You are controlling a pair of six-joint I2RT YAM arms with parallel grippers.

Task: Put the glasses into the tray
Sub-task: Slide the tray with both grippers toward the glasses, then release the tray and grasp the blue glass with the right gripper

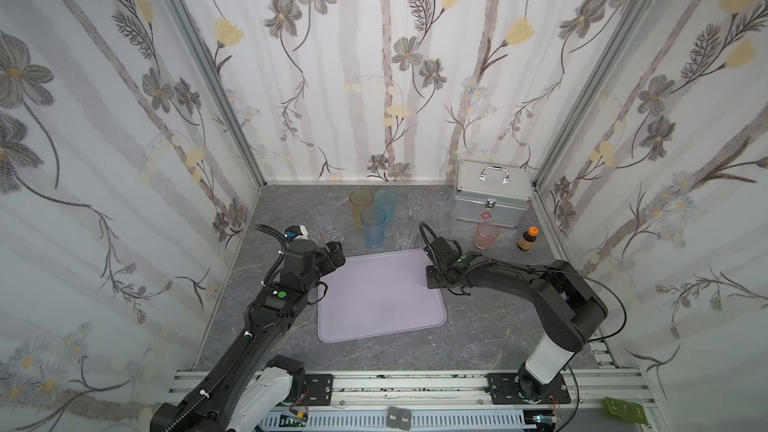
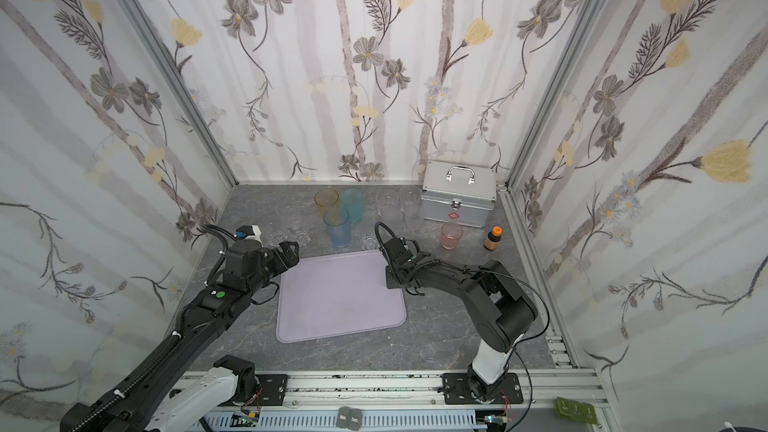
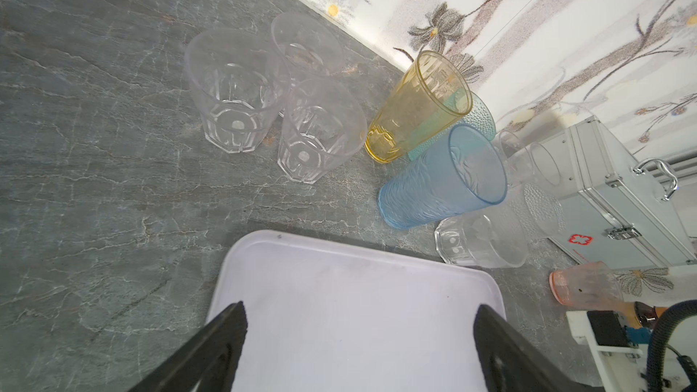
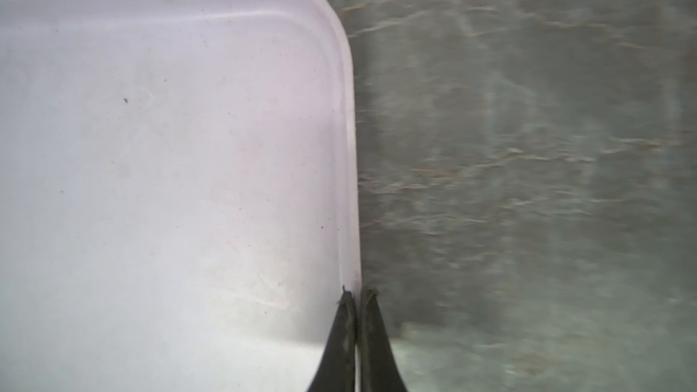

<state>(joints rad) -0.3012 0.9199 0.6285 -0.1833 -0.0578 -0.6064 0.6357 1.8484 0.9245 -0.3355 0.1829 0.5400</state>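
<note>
Plainly, the tray [image 1: 380, 297] lies flat in the middle of the bench [image 1: 478, 326]. All the glasses stand on the bench beyond its far edge, outside it. The amber tumbler [image 1: 360, 205], teal tumbler [image 1: 386, 201] and blue tumbler [image 1: 372, 232] cluster together, and the pink tumbler [image 1: 486, 234] stands before the silver case [image 1: 492, 197]. The left pincer [image 3: 358, 318] hangs spread wide over the tray's far left corner. The right pincer [image 4: 356, 296] is pressed together, pinching the tray's right rim.
</note>
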